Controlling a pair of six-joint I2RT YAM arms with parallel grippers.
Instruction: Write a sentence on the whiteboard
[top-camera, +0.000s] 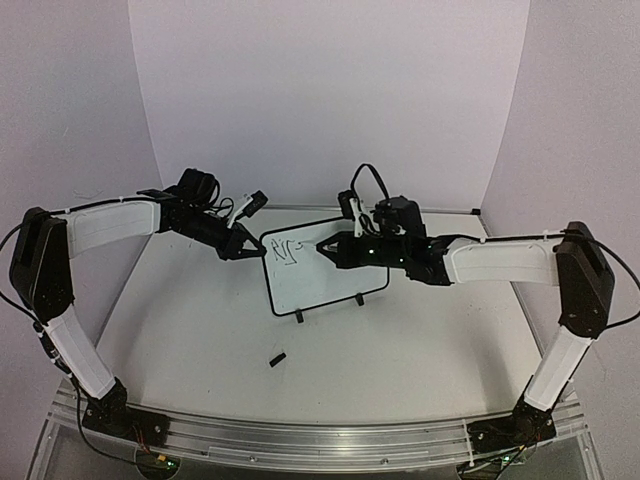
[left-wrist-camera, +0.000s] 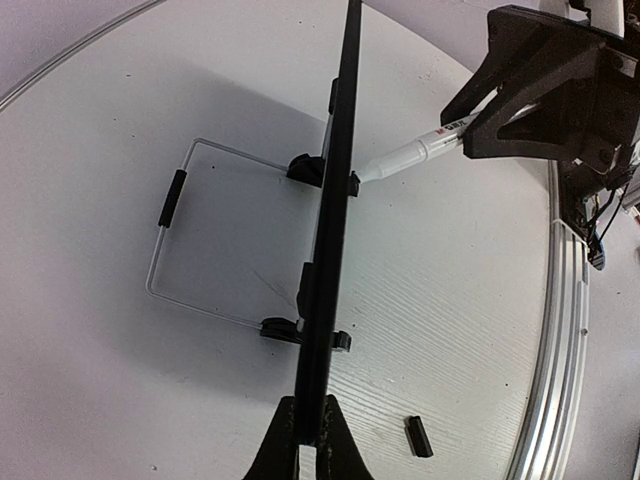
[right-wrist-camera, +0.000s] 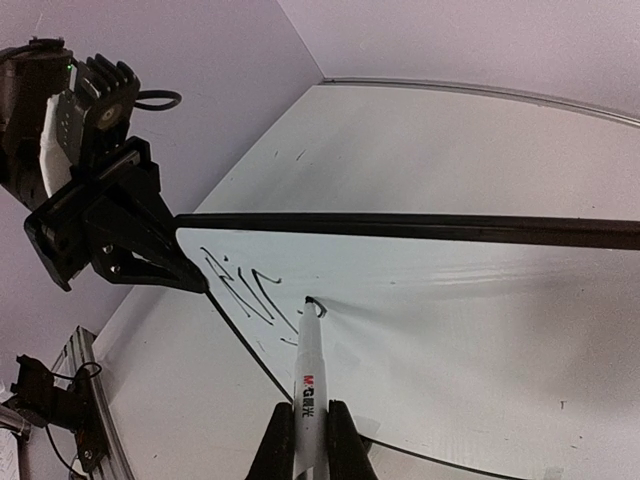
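Note:
The whiteboard (top-camera: 330, 282) stands tilted on its two black feet at mid-table; the left wrist view shows it edge-on (left-wrist-camera: 336, 200). My left gripper (top-camera: 250, 250) (left-wrist-camera: 310, 420) is shut on its upper left edge and appears in the right wrist view (right-wrist-camera: 170, 265). My right gripper (top-camera: 322, 247) (right-wrist-camera: 310, 415) is shut on a white marker (right-wrist-camera: 310, 375) (left-wrist-camera: 410, 155), whose tip touches the board face. The sentence (right-wrist-camera: 245, 290) (top-camera: 287, 250) is a few black strokes near the board's top left, just left of the tip.
A small black marker cap (top-camera: 276, 357) (left-wrist-camera: 419, 436) lies on the white table in front of the board. A wire stand (left-wrist-camera: 165, 240) props the board from behind. An aluminium rail (top-camera: 320, 440) runs along the near edge, and purple walls close the back.

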